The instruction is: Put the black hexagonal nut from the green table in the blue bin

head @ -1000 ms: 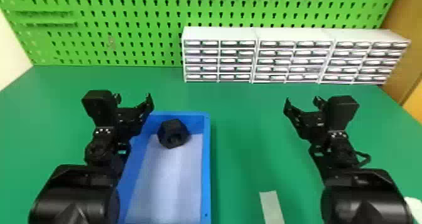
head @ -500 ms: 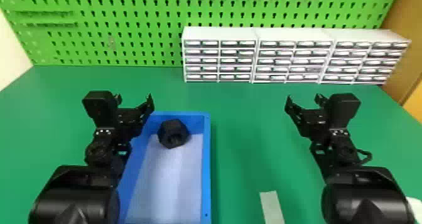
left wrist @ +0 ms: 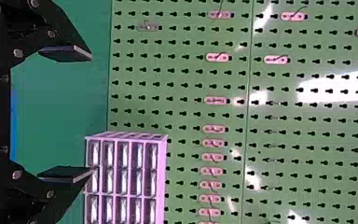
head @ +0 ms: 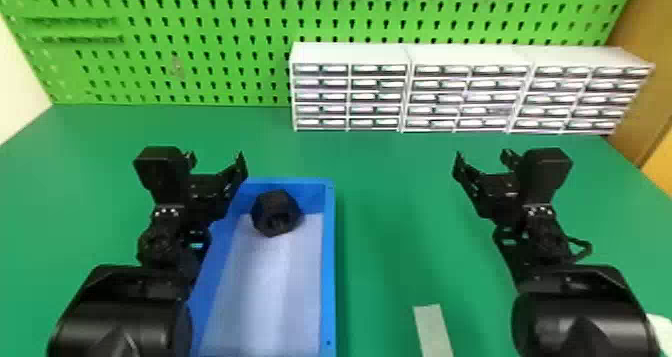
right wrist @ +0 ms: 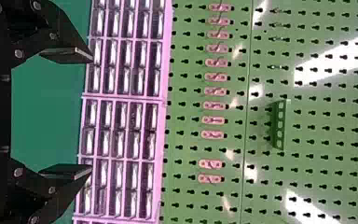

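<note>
The black hexagonal nut [head: 276, 213] lies inside the blue bin [head: 328, 261], at its far end against the back wall, in the head view. Just left of the bin, my left gripper [head: 215, 160] stands open, one finger near the bin's far left corner. In the left wrist view my left gripper [left wrist: 92, 114] has its fingers wide apart with nothing between them. My right gripper [head: 482, 160] is over the right part of the green table [head: 395, 191], well away from the bin. The right wrist view has my right gripper [right wrist: 92, 113] open and holding nothing.
White drawer cabinets [head: 350, 98] line the table's back, before a green pegboard [head: 210, 56]. A pale strip [head: 433, 331] lies near the front, between the bin and the right arm. Something white [head: 662, 331] sits at the right edge.
</note>
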Tool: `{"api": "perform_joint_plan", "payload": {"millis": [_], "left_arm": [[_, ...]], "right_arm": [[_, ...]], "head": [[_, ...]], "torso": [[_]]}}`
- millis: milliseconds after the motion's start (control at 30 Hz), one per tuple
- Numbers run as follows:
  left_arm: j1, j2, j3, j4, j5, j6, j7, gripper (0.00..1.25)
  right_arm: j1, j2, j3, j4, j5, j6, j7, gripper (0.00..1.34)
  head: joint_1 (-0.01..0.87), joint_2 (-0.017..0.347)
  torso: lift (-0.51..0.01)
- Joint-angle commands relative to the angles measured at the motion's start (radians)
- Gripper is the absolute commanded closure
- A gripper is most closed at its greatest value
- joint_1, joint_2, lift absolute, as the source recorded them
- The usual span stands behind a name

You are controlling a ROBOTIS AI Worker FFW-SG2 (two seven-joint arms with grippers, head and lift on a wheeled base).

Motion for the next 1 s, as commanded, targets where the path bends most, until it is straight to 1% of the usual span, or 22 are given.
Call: {"api": "perform_joint_plan", "payload": {"millis": [0, 333, 533, 967], "left_arm": [[-0.001, 0.000, 0.004, -0.001, -0.001, 0.000, 0.000, 0.39], [0.001, 0.000, 0.018, -0.001, -0.004, 0.000, 0.000, 0.39], [0.001, 0.000, 0.015, -0.001, -0.004, 0.000, 0.000, 0.39], [0.001, 0.000, 0.013, -0.001, -0.002, 0.000, 0.000, 0.39]], "right_arm": [[0.000, -0.001, 0.004, -0.001, 0.002, -0.005, 0.000, 0.43], [-0.005, -0.004, 0.004, -0.001, 0.001, -0.007, 0.000, 0.43], [-0.006, -0.009, 0.006, 0.000, 0.002, -0.007, 0.000, 0.43], [-0.005, -0.011, 0.006, -0.001, 0.002, -0.007, 0.000, 0.43]], "head": [[0.686, 0.051], [0.686, 0.051], [0.686, 0.051], [0.686, 0.051]], "torso": [[-0.096], [-0.096], [-0.096], [-0.096]]}}
